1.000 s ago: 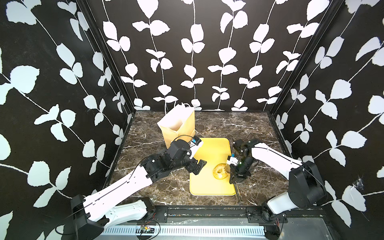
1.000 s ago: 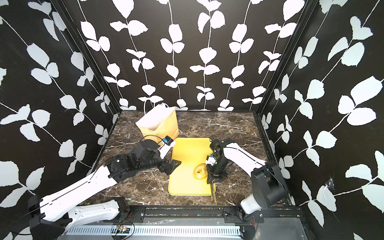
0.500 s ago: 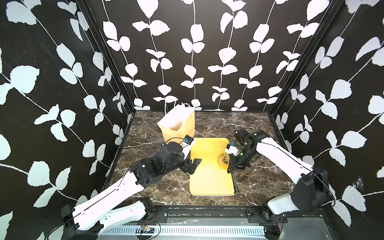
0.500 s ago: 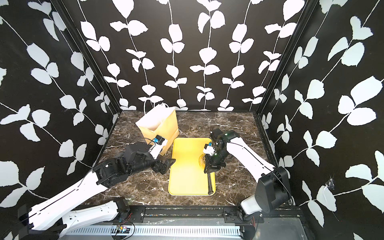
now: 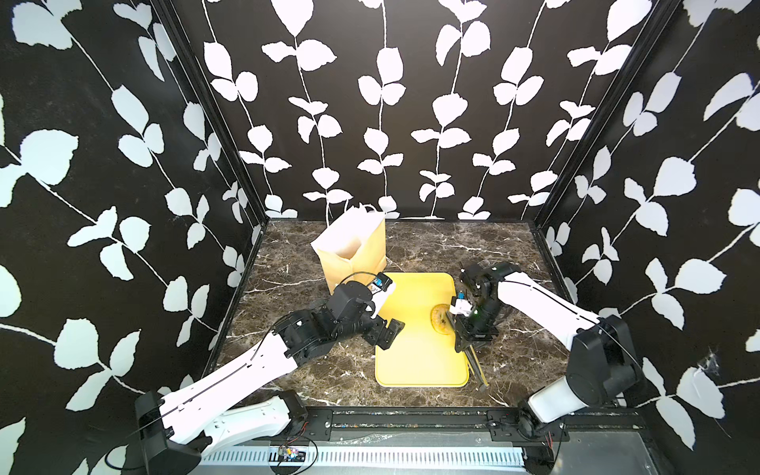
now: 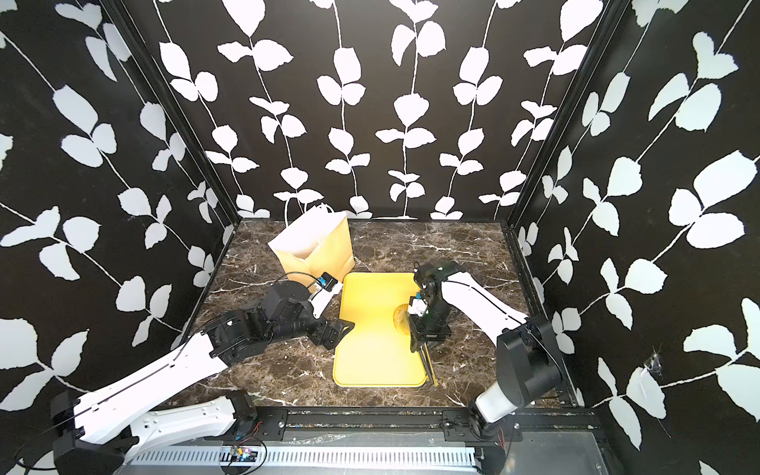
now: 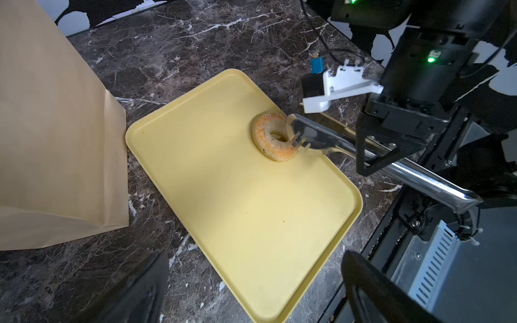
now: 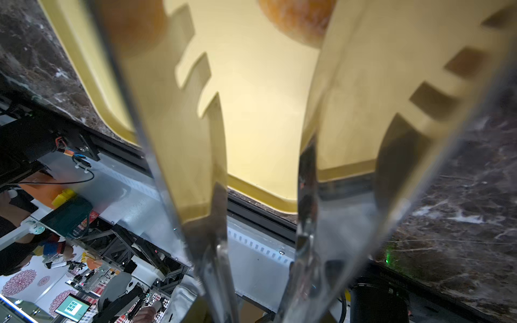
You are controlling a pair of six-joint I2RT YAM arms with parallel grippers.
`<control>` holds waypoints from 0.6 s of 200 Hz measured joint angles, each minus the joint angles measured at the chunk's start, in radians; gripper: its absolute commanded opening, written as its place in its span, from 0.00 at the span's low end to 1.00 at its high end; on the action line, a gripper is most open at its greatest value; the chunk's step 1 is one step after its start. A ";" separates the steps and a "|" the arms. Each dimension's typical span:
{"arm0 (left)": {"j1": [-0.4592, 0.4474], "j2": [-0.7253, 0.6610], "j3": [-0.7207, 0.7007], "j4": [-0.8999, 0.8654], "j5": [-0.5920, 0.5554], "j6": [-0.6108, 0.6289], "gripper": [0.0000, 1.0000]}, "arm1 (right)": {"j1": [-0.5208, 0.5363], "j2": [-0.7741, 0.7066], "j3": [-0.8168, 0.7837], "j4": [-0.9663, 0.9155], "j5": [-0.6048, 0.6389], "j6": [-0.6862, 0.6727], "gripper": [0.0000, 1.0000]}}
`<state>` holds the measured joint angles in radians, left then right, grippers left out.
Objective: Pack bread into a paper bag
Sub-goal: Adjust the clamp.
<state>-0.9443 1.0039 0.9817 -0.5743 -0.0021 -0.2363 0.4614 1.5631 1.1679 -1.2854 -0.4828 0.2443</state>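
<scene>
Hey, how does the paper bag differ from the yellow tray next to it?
The paper bag stands upright and tall; the tray lies flat. The bag is tan kraft paper; the tray is yellow. The tray carries a bagel, tongs at it; the bag's contents cannot be seen. Both sit on the marble table.

Walls [image 5: 390,123] on three sides are black with big white leafy vines, and there are black frame posts [image 5: 251,197] in the back corners. Bench [image 5: 473,246] is dark brown marble with white veins, brightly and evenly lit, with a black rail [image 5: 411,413] along the front.
</scene>
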 measured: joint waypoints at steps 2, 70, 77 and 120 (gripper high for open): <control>0.000 0.000 0.000 0.000 0.001 0.000 0.98 | -0.002 0.003 0.000 0.003 0.001 -0.002 0.38; 0.000 0.004 -0.003 0.005 0.020 -0.004 0.98 | -0.051 0.080 0.000 0.028 0.039 -0.014 0.39; 0.000 0.006 -0.003 0.005 0.021 -0.004 0.98 | -0.052 0.091 0.000 0.030 0.040 -0.015 0.39; 0.000 0.026 -0.003 0.005 0.028 -0.003 0.98 | -0.057 0.142 0.009 0.033 0.042 -0.031 0.41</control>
<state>-0.9443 1.0302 0.9787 -0.5690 0.0257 -0.2390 0.4046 1.7046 1.1767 -1.2522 -0.4404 0.2134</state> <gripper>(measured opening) 0.985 0.404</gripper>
